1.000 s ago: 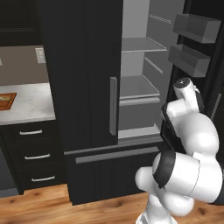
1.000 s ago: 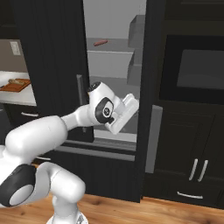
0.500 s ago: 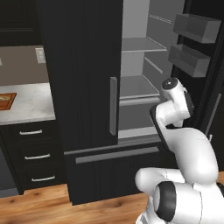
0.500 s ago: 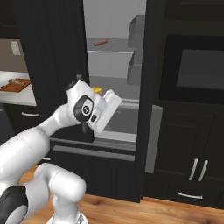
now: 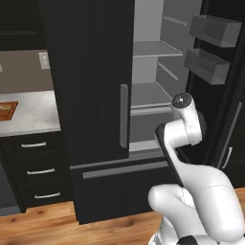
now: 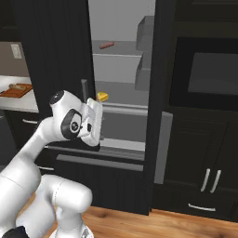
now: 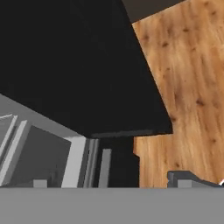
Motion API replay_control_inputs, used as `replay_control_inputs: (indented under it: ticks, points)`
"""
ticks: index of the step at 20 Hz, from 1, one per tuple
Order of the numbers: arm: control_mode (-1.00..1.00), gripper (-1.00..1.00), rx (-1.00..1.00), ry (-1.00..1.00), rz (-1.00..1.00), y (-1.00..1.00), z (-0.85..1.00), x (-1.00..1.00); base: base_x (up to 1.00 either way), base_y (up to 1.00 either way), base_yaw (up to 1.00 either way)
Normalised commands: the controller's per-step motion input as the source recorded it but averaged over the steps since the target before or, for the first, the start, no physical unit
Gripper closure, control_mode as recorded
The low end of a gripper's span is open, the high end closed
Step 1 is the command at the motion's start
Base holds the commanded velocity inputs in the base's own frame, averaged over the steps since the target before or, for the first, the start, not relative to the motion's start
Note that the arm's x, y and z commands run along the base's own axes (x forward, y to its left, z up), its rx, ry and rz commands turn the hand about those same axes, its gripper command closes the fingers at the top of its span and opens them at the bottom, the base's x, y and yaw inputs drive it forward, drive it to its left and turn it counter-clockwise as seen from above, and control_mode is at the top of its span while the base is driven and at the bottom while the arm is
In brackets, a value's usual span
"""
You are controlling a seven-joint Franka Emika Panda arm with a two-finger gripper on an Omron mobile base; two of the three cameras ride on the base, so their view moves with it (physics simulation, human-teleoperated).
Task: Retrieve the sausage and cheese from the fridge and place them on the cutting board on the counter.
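The fridge [image 6: 121, 83] stood open at centre frame — sausage [image 6: 106, 45] on an upper shelf, cheese [image 6: 102, 96] lower, cutting board [image 6: 16, 89] far left. Gripper [image 6: 95, 122] jaws apart, empty. No writing readable.

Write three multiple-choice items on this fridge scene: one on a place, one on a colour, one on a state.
1. Where does the sausage lie?
A. on an upper fridge shelf
B. on the floor
C. on the counter

2. What colour is the cheese?
A. green
B. white
C. yellow

3. How does the fridge stand?
A. both doors shut
B. right door open
C. drawer pulled out

Key: 1 A, it rests high inside the pale interior; 2 C, a bright yellow wedge on a lower shelf; 3 B, the shelves show past the swung-out door.
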Motion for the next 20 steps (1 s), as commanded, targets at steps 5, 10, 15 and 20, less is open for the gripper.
replay_control_inputs:
  ticks: [5, 10, 15, 20]
  points:
    - [-1.0, -1.0, -0.12, 0.33, 0.65, 0.46, 0.07, -0.14, 0.0, 0.0, 0.0]
    - [-1.0, -1.0, -0.13, 0.35, 0.57, 0.46, 0.15, -0.05, 0.0, 0.0, 0.0]
    - [-1.0, -1.0, -0.15, 0.17, 0.4, 0.55, 0.15, 0.04, 0.0, 0.0, 0.0]
    - [-1.0, -1.0, -0.13, 0.03, 0.11, 0.58, 0.08, 0.36, 0.0, 0.0, 0.0]
